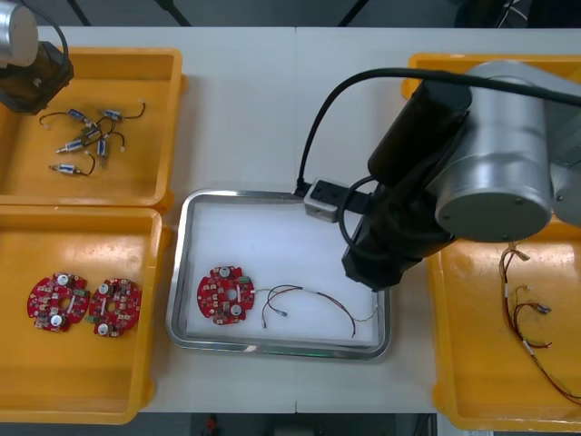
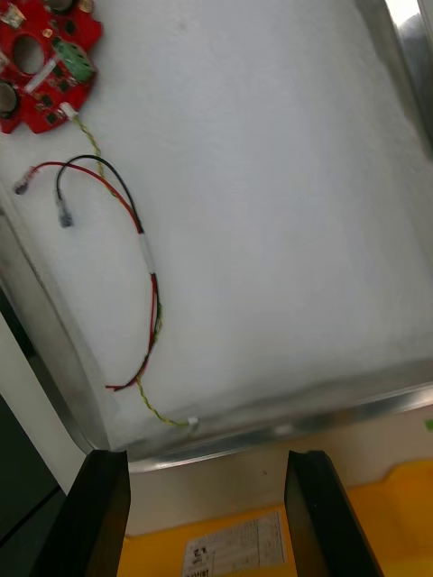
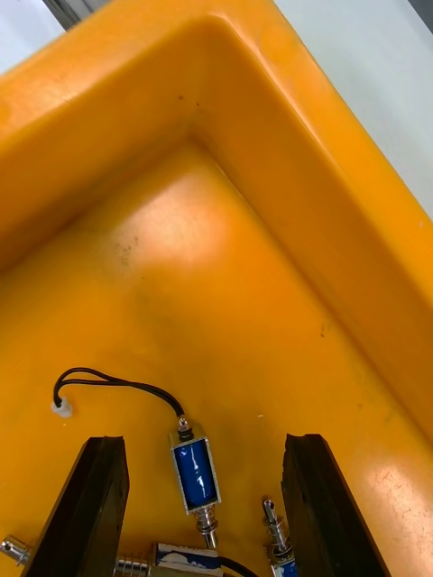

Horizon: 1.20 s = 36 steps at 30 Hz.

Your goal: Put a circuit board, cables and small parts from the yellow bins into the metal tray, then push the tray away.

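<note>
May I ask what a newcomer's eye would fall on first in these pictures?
First the red circuit board and a red, black and yellow cable on the white inside of the metal tray, with the open right hand above the tray's right edge. The open left hand hangs over small metal parts in the far left yellow bin.

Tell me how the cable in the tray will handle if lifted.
Probably floppy: the cable lies in loose curves in the tray, so it should droop. Likely light, given thin wires. A yellow strand seems to reach the circuit board and might tug it.
</note>
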### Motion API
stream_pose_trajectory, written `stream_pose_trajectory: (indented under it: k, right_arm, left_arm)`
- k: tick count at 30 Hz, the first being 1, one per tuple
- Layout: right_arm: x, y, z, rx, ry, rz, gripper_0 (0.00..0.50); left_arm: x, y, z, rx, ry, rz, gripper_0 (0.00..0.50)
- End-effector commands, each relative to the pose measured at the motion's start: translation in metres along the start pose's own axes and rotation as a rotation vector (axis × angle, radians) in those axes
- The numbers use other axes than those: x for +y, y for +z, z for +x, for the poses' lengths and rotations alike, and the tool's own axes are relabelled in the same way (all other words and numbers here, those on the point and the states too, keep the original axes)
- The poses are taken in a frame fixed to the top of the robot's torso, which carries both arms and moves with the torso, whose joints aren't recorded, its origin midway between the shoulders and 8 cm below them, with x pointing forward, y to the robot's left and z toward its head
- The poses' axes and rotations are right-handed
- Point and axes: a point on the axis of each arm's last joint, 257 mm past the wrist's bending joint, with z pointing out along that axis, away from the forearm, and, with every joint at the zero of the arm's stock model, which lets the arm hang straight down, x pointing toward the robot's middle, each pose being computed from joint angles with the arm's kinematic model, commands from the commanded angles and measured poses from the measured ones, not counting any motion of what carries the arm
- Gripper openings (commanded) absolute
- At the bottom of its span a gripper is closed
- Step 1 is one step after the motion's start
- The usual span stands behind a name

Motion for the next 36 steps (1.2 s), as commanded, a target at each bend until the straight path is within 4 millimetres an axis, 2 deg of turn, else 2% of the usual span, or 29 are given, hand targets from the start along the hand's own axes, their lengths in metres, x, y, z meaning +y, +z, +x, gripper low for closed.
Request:
stream_pose_trajectory:
  k: [1,5,12,23,35,36]
  right_arm:
    - [-0.037,-0.036,0.012,0.000,0.193,0.070,0.500]
    - [-0.060,-0.049,0.022,0.019,0.322,0.094,0.500]
    - [-0.097,-0.068,0.040,0.001,0.560,0.110,0.500]
    - [-0.152,-0.098,0.089,0.028,0.804,0.162,0.500]
    - [-0.206,-0.102,0.114,0.006,0.967,0.234,0.500]
    - [-0.216,-0.102,0.116,-0.009,0.989,0.254,0.500]
  left_arm:
    - [-0.042,-0.007,-0.001,-0.045,0.096,0.071,0.500]
    - [-0.038,0.004,0.008,-0.054,0.123,0.064,0.500]
    - [-0.037,0.007,0.019,-0.038,0.135,0.052,0.500]
    - [-0.031,0.015,0.040,0.012,0.138,0.041,0.500]
    - [-0.020,0.018,0.038,0.010,0.158,0.019,0.500]
    - [-0.020,0.018,0.037,0.008,0.163,0.018,0.500]
